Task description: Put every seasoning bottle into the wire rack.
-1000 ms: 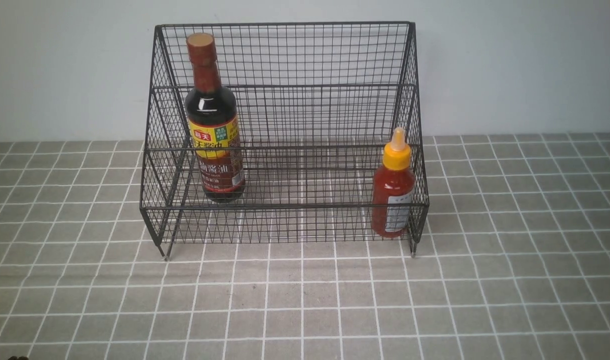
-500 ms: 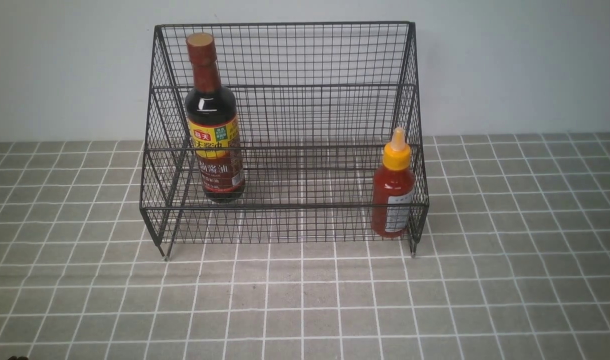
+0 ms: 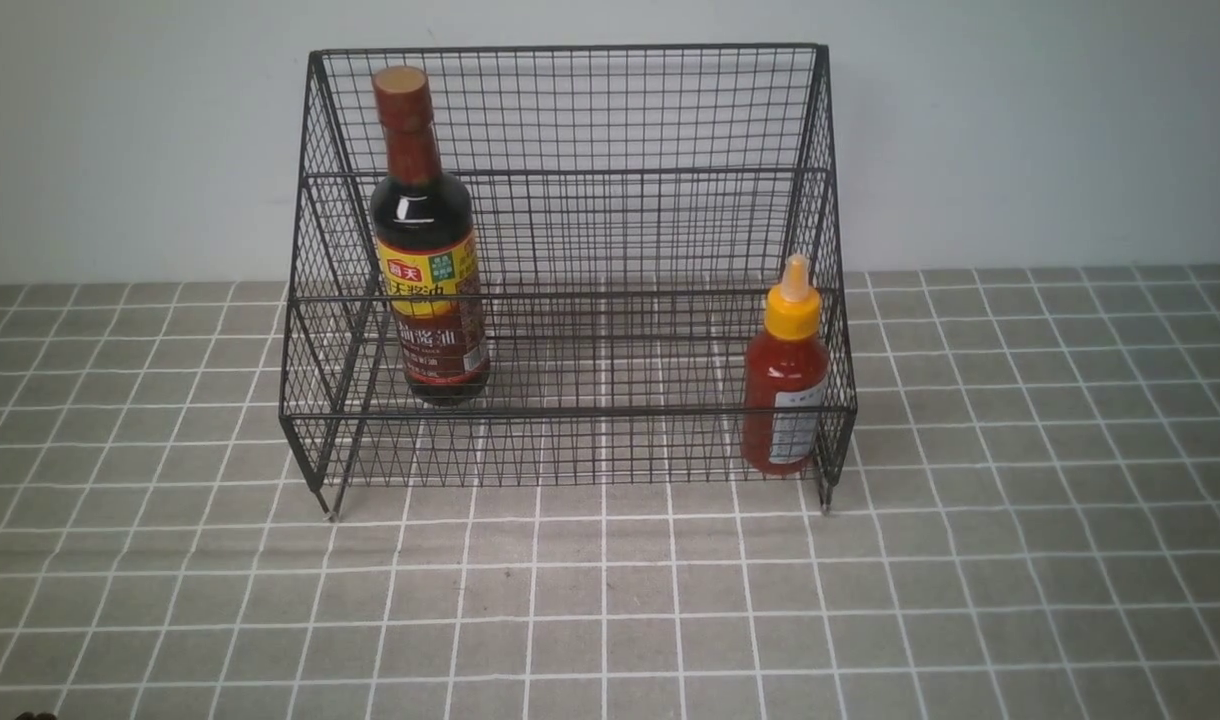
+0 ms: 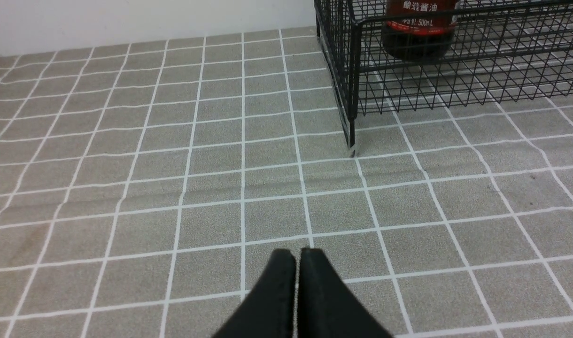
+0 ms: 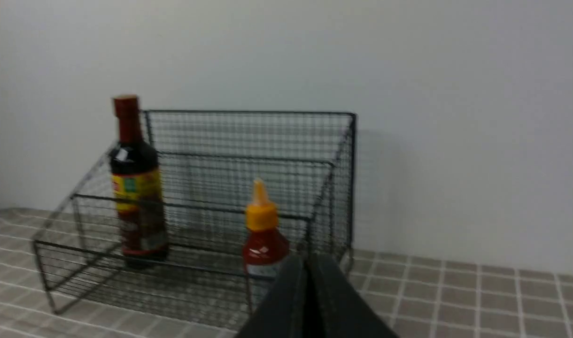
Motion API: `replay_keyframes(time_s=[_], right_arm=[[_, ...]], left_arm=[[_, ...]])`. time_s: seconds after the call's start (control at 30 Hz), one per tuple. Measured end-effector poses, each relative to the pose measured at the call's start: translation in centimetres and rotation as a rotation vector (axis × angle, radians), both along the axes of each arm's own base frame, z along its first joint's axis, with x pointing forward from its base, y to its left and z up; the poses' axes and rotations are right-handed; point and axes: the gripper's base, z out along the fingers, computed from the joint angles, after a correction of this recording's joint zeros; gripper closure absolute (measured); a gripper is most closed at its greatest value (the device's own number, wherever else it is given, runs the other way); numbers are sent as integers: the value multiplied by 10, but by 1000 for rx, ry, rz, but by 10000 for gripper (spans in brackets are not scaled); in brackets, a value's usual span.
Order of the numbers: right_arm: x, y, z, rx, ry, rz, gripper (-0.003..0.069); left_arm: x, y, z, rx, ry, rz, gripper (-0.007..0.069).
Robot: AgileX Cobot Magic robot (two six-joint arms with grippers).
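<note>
soy sauce bottle (image 4: 420, 28) label: "500ml" beside chinese characters | red sauce bottle (image 3: 785, 385) label: print too small to read

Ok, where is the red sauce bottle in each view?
Front view: red sauce bottle upright in the wire rack's lowest tier, right end.
Left wrist view: not in it.
Right wrist view: red sauce bottle just behind the shut right tool.
Shared landmark: the soy sauce bottle.

surface: grey checked tablecloth (image 3: 610, 600) | on it: wire rack (image 3: 570, 440), standing on legs
</note>
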Motion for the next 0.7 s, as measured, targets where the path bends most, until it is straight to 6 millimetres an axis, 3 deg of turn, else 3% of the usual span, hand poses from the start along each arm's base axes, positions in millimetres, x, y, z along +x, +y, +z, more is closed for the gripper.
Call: replay_keyframes(time_s=[0.13,0.33,0.7], right_arm=[[13,-4,-40,-48,106,-179,671],[22,-8,-88,-94,218,-283,671],[22,-9,-89,-93,211,-286,672]], left_arm=[[0,0,0,0,0,0,631],[0,0,0,0,0,0,631],[0,0,0,0,0,1,631]])
